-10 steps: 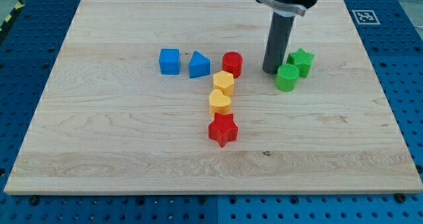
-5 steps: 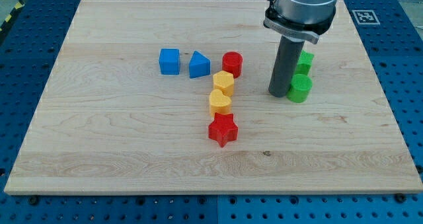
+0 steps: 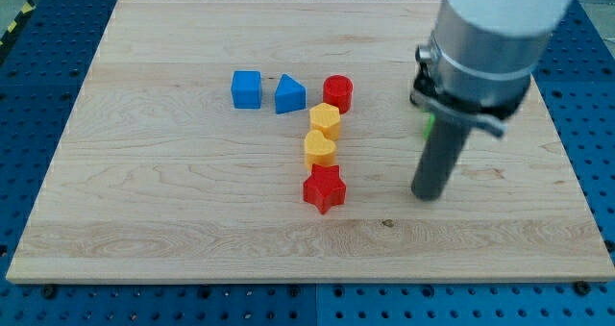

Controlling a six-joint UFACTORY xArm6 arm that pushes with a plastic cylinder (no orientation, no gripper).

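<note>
The blue perforated table (image 3: 591,172) fills the edges of the frame and carries a pale wooden board (image 3: 173,201) that takes up nearly all of the view. Next in size is the arm's grey housing (image 3: 495,28), which looms blurred in the upper right of the frame. It ends in a black collar from which the straight dark rod (image 3: 440,158) drops to the board. There are no fingers here, so nothing is grasped or released; the rod simply ends in my tip (image 3: 428,196). My tip rests on bare wood in the right half of the frame, a little below mid-height, touching no block. Only a thin sliver of a green block (image 3: 428,129) shows just left of the rod's upper part, behind the collar. Its shape cannot be made out, and whatever else sits behind the housing is hidden. The block nearest my tip among those in clear view is the red star (image 3: 325,188), off to the left at about the same height and well apart from it. Directly above the star stands a yellow heart (image 3: 320,148), then a yellow hexagonal block (image 3: 325,120), the three touching or nearly touching in a column. A red cylinder (image 3: 337,92) sits at the column's upper right end, just beside the hexagonal block. Left of the cylinder come a blue triangular block (image 3: 289,94) and then a blue cube (image 3: 246,88), close together in a short row.
</note>
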